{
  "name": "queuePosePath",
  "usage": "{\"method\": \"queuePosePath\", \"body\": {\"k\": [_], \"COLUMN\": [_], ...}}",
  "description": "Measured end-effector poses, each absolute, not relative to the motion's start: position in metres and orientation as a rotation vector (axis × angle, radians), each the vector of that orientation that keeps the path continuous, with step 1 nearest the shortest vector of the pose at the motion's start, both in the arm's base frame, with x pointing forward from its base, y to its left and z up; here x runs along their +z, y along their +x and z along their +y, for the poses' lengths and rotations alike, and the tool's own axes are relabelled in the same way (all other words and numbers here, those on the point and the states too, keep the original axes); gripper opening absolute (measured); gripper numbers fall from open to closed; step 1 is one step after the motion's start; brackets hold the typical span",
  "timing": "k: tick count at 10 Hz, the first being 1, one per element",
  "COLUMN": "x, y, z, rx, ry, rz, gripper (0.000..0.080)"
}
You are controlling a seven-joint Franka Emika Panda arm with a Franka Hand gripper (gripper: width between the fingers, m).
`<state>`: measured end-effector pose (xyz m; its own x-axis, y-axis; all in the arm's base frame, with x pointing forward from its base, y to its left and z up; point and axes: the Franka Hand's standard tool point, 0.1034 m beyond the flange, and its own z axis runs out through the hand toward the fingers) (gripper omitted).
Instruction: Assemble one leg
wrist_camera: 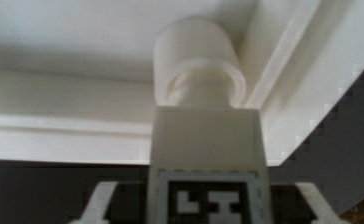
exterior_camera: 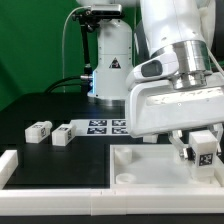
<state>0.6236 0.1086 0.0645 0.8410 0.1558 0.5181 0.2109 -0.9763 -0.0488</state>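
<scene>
My gripper [exterior_camera: 203, 150] is shut on a leg [exterior_camera: 205, 156], a stubby white peg with a black-and-white tag, held upright over the right part of the white tabletop panel [exterior_camera: 150, 165]. In the wrist view the leg [wrist_camera: 205, 120] runs away from my gripper [wrist_camera: 205, 205], its rounded far end by the panel's corner [wrist_camera: 90, 95]. I cannot tell whether it touches. The fingers [wrist_camera: 108, 205] show on both sides of the tag. Two more legs [exterior_camera: 40, 128] [exterior_camera: 63, 134] lie on the black table at the exterior view's left.
The marker board [exterior_camera: 105, 125] lies behind the panel. A low white wall [exterior_camera: 60, 190] runs along the front, with a white block [exterior_camera: 8, 165] at its left end. A lamp-like stand [exterior_camera: 108, 60] rises at the back.
</scene>
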Motion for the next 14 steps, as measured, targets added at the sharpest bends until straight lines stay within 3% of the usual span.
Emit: {"method": "queuePosePath", "body": {"k": [4, 7, 8, 9, 10, 11, 14], "x": [0.061, 0.061, 0.059, 0.059, 0.059, 0.059, 0.059], "y": [0.602, 0.601, 0.601, 0.600, 0.600, 0.600, 0.600], "z": [0.102, 0.110, 0.108, 0.108, 0.108, 0.108, 0.108], "rx": [-0.858, -0.852, -0.841, -0.840, -0.839, -0.839, -0.838], "ry": [-2.916, -2.911, -2.915, -2.916, -2.916, -2.916, -2.916], "rz": [-0.286, -0.303, -0.299, -0.299, -0.299, -0.299, -0.299], "gripper": [0.0288, 0.0288, 0.0370, 0.0518, 0.0518, 0.0620, 0.0648]}}
